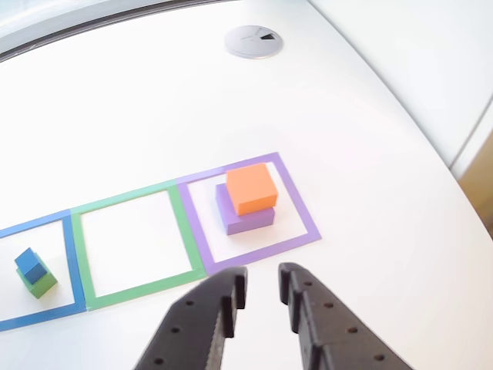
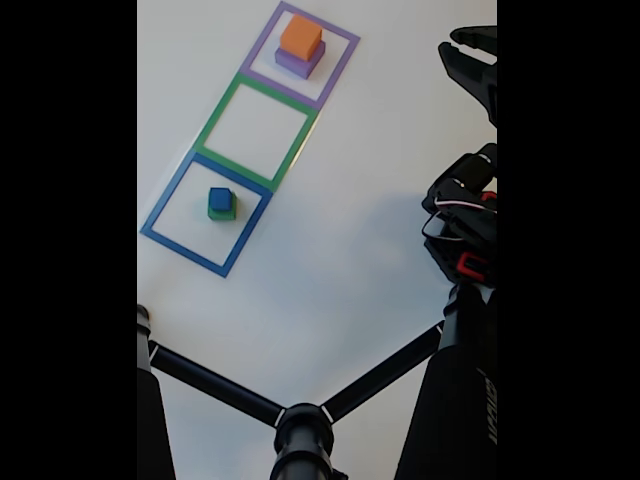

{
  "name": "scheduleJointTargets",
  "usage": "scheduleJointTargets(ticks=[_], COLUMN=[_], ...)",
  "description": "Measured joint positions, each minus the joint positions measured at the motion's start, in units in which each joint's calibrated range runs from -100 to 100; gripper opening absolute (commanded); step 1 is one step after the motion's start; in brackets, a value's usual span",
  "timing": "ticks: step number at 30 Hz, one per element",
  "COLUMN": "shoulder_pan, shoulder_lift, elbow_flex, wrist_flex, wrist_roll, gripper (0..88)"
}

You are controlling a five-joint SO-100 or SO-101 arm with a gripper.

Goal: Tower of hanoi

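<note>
The orange block [image 1: 252, 187] sits on the purple block [image 1: 245, 216] inside the purple square outline [image 1: 304, 223]; the same stack shows at the top of the fixed view, orange block [image 2: 301, 37] on purple block [image 2: 300, 63]. The blue cube [image 1: 30, 264] rests on the green block [image 1: 37, 283] inside the blue outline, also seen as blue cube [image 2: 220, 198] on green block [image 2: 222, 211]. My gripper [image 1: 263, 287] hovers open and empty in front of the purple outline, near its front edge. In the fixed view the gripper [image 2: 462, 45] is at the upper right.
The green square outline [image 1: 179, 223] between the two stacks holds nothing. A round grey grommet [image 1: 253, 41] lies at the far side of the white table. A black tripod [image 2: 300, 425] stands at the bottom of the fixed view, beside the arm's base [image 2: 462, 230].
</note>
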Motion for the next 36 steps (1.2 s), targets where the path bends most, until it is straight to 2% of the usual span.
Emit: scheduleJointTargets(ticks=[5, 11, 16, 18, 24, 31, 36], shoulder_pan=[5.4, 7.5, 8.2, 8.2, 10.9, 13.0, 13.0], shoulder_lift=[1.0, 1.4, 1.4, 1.4, 2.0, 10.0, 16.2], elbow_flex=[0.0, 2.8, 12.8, 18.9, 39.3, 67.0, 76.1], wrist_flex=[0.0, 0.0, -7.1, -12.2, -32.9, -72.8, -92.9], wrist_roll=[0.0, 0.0, 0.0, 0.0, 0.0, 0.0, 0.0], gripper=[0.4, 2.4, 14.9, 30.9, 39.6, 43.2, 45.4])
